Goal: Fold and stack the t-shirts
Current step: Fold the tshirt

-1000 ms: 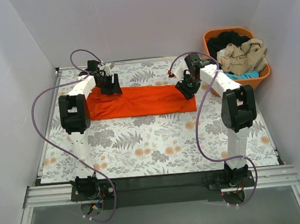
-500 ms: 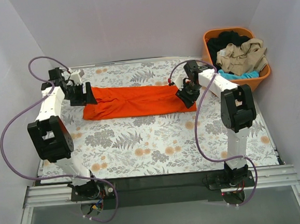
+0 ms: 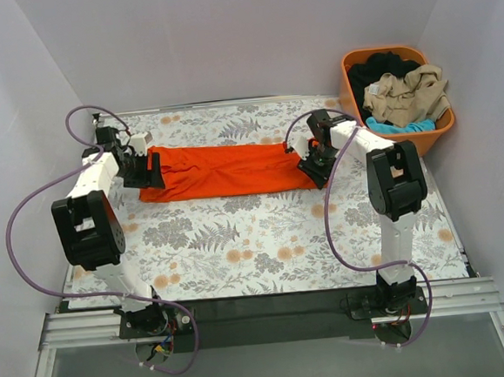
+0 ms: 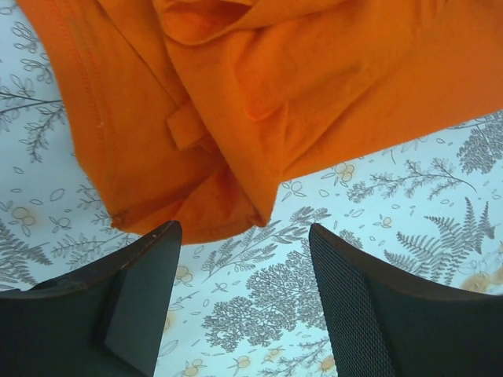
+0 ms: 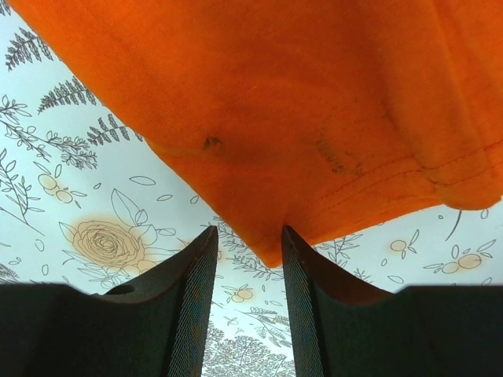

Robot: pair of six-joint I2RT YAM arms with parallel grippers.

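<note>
Orange t-shirt (image 3: 233,168) is laid as a part-folded strip across the upper middle. At its ends, left gripper (image 4: 244,229) is held open and right gripper (image 5: 249,230) narrowly parted. Shirts (image 3: 406,89) in the upper-right basket (image 3: 445,127) are left unfolded.

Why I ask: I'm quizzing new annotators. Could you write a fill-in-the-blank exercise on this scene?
1. The short-sleeved cloth t-shirt laid out long across the flower-patterned table is plain ____.
2. Seen from the top camera, the rigid orange plastic basket of crumpled clothes stands at the far ____ corner.
3. The left gripper is at the end of that t-shirt, holding nothing, its jaws ____.

Missing words: orange; right; open.
</note>
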